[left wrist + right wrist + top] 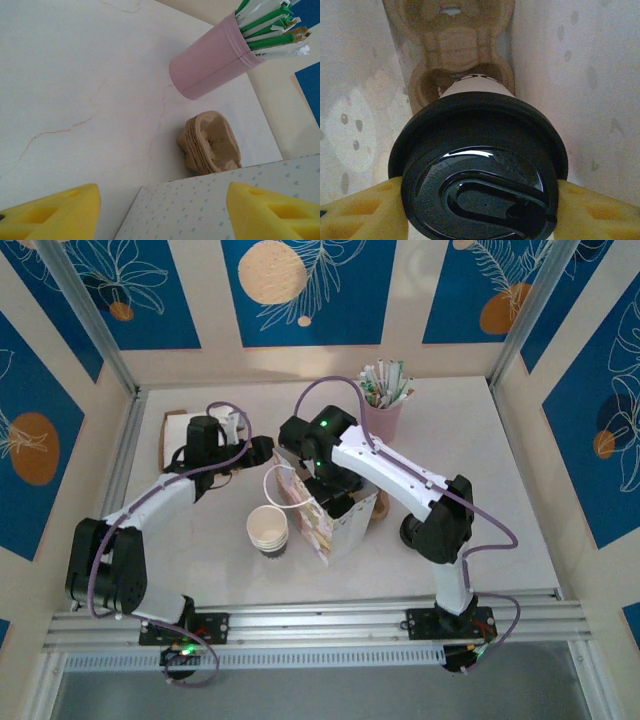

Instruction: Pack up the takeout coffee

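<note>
Your right gripper (480, 215) is clamped on the coffee cup (479, 165). On the right wrist view its yellow fingers (362, 210) press in from either side just under the rim of the black lid, and a strip of the white cup wall shows past the lid. The cup is inside the paper bag (330, 525), whose patterned walls stand close on both sides of it. At the bottom of the bag lies a brown carrier tray (452, 42). The cup's base points into one of the tray's pockets, but you cannot tell whether it touches. From above, you see the right arm bent over the middle of the table (520, 470), its wrist dipped into the bag's open top.

Your left gripper (160, 215) is open and holds nothing, the two yellow fingers spread wide apart. From above it hangs just beside the bag's far left corner, and on the left wrist view the bag's dotted edge lies between the fingers. Beyond that edge a stack of brown trays (210, 145) sits just beside the bag. Near the trays stands a pink cup (210, 62) full of green and white packets (270, 30). A stack of lidless paper cups (267, 530) stands just to the left of the bag, on the near side.
</note>
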`<state>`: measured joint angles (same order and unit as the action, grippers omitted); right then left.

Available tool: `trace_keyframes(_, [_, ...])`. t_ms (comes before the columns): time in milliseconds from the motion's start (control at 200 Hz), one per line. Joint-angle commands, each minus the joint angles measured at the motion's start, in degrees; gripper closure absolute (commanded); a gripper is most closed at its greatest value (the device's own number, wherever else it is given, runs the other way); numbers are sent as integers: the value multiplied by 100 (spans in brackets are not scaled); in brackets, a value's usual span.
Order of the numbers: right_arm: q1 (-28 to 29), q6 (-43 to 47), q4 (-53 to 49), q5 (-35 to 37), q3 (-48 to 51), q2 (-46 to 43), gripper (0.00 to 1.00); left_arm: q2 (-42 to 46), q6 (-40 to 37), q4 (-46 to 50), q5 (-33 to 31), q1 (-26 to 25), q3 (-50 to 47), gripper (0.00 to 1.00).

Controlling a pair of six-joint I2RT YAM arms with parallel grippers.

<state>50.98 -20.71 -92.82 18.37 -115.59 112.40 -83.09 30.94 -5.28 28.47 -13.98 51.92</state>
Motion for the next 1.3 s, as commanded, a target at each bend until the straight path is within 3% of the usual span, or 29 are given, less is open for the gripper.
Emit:
trace_keyframes(0, [-1,98,-743,-166,118,-222,39,37,-123,9,143,38,111,33])
trace_keyframes(365, [87,188,-673,-416,13,-245,39,217,-158,79,101,44,100,30])
trace_keyframes(780, [53,243,-416,-562,40,-338,39,656,-259,290,-189,62,29,0])
trace_keyframes(1295, [-62,314,-254,-716,291,-364,39,839,-291,493,-348,70,36,0])
